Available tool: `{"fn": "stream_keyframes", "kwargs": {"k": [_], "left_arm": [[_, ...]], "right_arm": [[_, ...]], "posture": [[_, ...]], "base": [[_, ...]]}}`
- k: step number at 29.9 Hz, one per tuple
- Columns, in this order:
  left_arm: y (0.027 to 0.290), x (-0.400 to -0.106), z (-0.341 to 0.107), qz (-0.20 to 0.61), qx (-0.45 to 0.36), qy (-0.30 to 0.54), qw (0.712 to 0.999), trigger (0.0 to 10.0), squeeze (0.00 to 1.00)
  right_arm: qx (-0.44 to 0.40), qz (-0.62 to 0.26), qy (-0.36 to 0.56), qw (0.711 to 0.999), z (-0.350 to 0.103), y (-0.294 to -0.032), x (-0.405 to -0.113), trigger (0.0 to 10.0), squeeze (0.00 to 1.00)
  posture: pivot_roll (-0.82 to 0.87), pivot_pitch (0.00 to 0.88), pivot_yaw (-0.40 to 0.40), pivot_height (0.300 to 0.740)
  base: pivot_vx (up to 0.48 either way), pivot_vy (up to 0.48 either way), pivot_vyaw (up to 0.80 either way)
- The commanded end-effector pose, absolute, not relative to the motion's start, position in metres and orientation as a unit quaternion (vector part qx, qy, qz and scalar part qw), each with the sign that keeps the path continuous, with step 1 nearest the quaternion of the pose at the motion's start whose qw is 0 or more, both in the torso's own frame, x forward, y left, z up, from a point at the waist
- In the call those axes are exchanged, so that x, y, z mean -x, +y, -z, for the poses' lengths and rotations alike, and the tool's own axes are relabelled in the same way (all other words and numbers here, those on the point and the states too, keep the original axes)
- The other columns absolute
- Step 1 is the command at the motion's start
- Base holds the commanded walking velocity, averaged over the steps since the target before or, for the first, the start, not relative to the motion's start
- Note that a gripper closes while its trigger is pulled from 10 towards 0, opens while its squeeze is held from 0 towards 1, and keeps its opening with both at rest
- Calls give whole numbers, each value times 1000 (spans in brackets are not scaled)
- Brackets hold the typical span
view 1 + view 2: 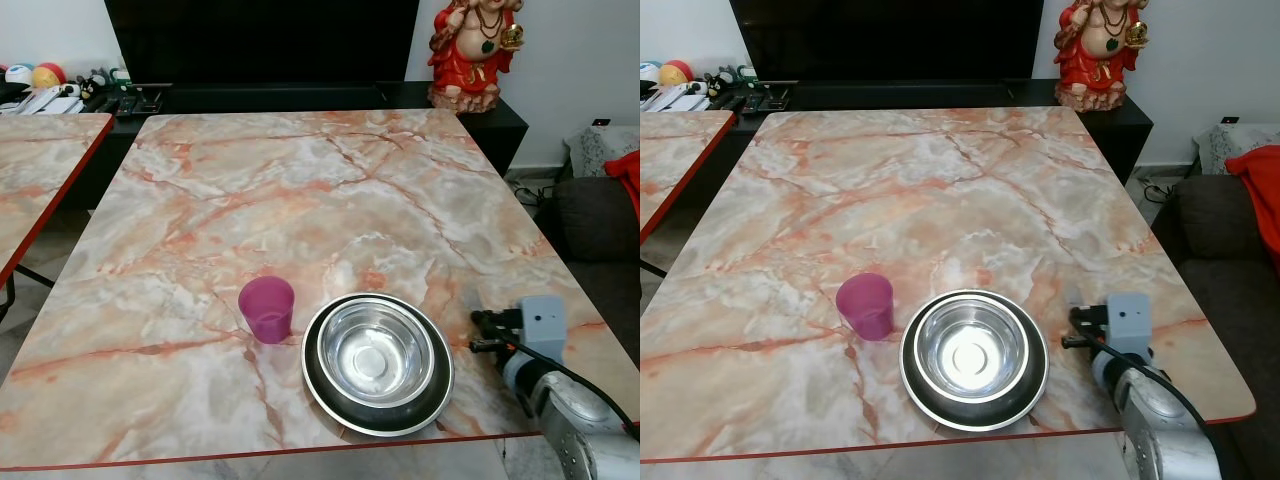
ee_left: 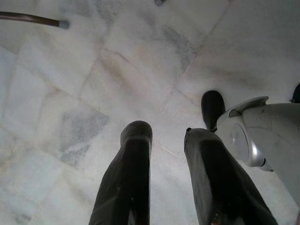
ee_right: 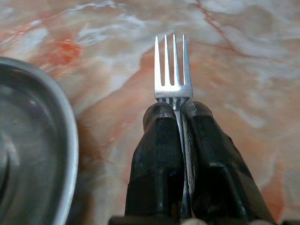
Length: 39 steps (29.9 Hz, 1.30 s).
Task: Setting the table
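A steel bowl [image 1: 378, 352] sits inside a dark plate [image 1: 330, 400] near the front edge of the marble table [image 1: 300, 190]. A purple cup [image 1: 267, 309] stands just left of it. My right gripper [image 3: 176, 112] is shut on a silver fork [image 3: 172, 70], tines pointing forward, low over the table just right of the plate rim [image 3: 65, 154]. The right arm [image 1: 545, 375] reaches in from the front right corner. My left gripper [image 2: 166, 136] hangs over the tiled floor, fingers [image 2: 133, 154] apart with nothing between them.
A red and gold statue [image 1: 475, 50] stands on a dark low cabinet [image 1: 300, 98] behind the table. A second marble table [image 1: 40, 160] lies to the left. A grey sofa [image 1: 600, 240] with red cloth is on the right.
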<state>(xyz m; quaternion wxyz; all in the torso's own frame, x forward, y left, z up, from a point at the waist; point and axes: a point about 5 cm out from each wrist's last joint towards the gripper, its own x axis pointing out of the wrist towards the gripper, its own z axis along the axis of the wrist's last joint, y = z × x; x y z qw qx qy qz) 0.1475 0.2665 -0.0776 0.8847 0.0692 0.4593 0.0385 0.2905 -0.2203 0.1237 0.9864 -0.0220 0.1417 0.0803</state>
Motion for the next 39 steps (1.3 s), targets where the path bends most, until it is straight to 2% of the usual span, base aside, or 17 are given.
{"fn": "stream_keyframes", "kwargs": {"k": [1,7,19,39], "left_arm": [[270,-141,79,-45,-66,470,879,10000,0],[269,-144,79,-42,-65,468,881,10000,0],[266,-145,79,-41,-62,466,882,10000,0],[265,-147,79,-37,-62,466,882,10000,0]], "right_arm": [[27,-80,160,984,-120,-223,-291,10000,0],[51,-91,191,976,-113,-221,-291,10000,0],[38,-81,189,978,-117,-219,-294,10000,0],[46,-91,243,965,-91,-206,-284,10000,0]], "posture": [[-52,140,16,740],[-51,151,14,740],[-54,163,13,740],[-54,169,19,740]], "base": [[0,0,0],[0,0,0],[0,0,0],[0,0,0]]}}
